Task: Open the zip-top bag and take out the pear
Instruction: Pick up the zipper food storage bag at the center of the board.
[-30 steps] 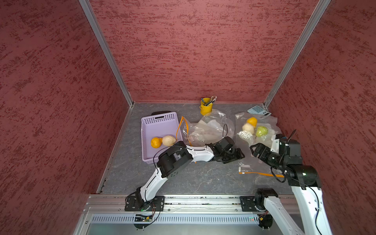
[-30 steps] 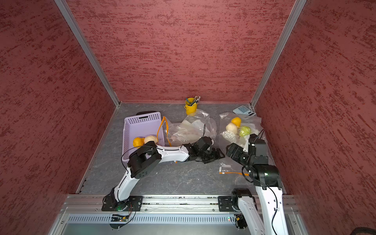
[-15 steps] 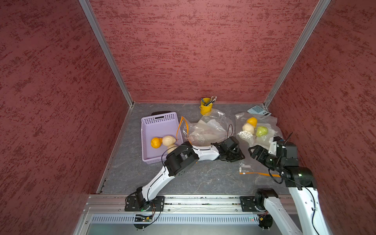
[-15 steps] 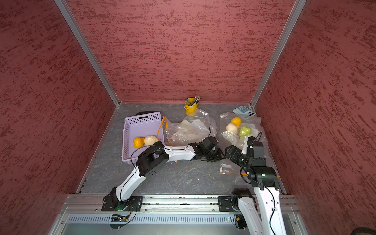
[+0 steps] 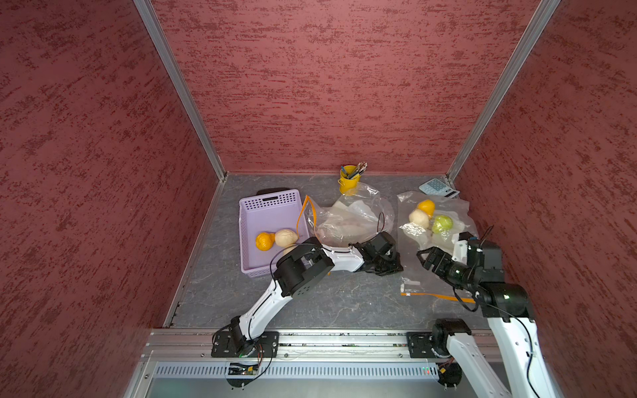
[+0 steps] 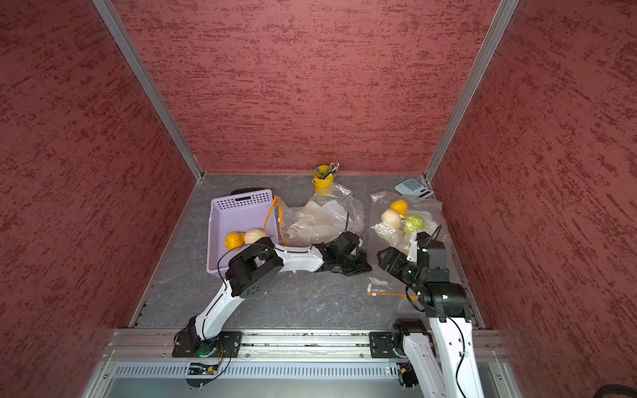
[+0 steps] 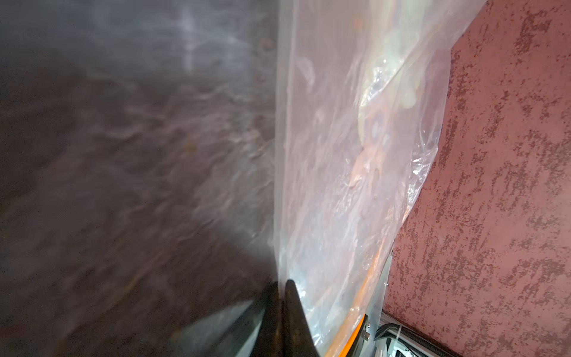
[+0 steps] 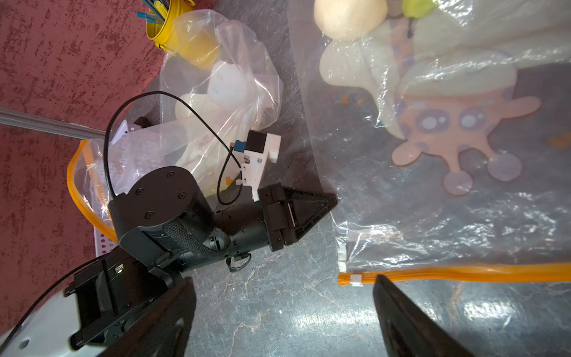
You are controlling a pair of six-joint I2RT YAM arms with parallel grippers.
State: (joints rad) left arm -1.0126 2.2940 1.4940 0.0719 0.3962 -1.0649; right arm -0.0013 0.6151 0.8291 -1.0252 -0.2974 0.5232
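Note:
The clear zip-top bag [image 5: 458, 210] [image 6: 431, 210] lies at the right of the table. Inside it sit the green pear [image 5: 442, 224] [image 6: 413, 223], an orange fruit, a cream ball and a flat plush toy. The bag's orange zip [image 8: 463, 273] runs along its near edge, with a white slider [image 8: 355, 279] at the left end. My left gripper [image 5: 391, 266] [image 7: 281, 287] is shut on the bag's clear left edge [image 7: 282, 185]. My right gripper [image 5: 425, 256] [image 8: 282, 284] is open, well above the table beside the slider, holding nothing.
A purple basket [image 5: 269, 213] with an orange and a cream fruit stands at the left. Next to it lies a second clear bag [image 5: 351, 220] with a loose orange zip. A yellow pen cup [image 5: 349, 179] and a calculator [image 5: 436, 189] sit at the back.
My left gripper shut on the bag's left edge. The right arm shifted slightly toward the bag's near corner and stayed open.

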